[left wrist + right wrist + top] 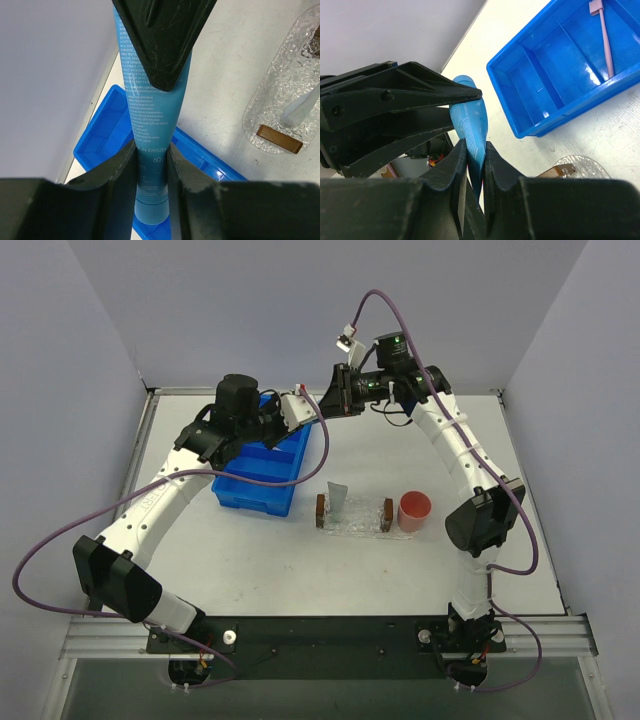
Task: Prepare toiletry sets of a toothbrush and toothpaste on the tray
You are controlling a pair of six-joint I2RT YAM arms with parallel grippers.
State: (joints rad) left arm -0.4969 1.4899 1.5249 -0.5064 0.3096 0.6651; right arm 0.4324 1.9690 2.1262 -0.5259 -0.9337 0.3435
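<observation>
Blue toothpaste (152,115) is clamped in mid-air by both the left gripper (151,150) and the right gripper (474,150), its long axis spanning them; the tray (362,516) is found nearer, slightly rightward.

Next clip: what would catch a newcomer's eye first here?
The left gripper and right gripper meet in mid-air near the blue bin, both clamped on one bright blue toothpaste tube. On the table in front of them, the clear tray holds a pale tube, while the pink toothbrush lies in the bin.
</observation>
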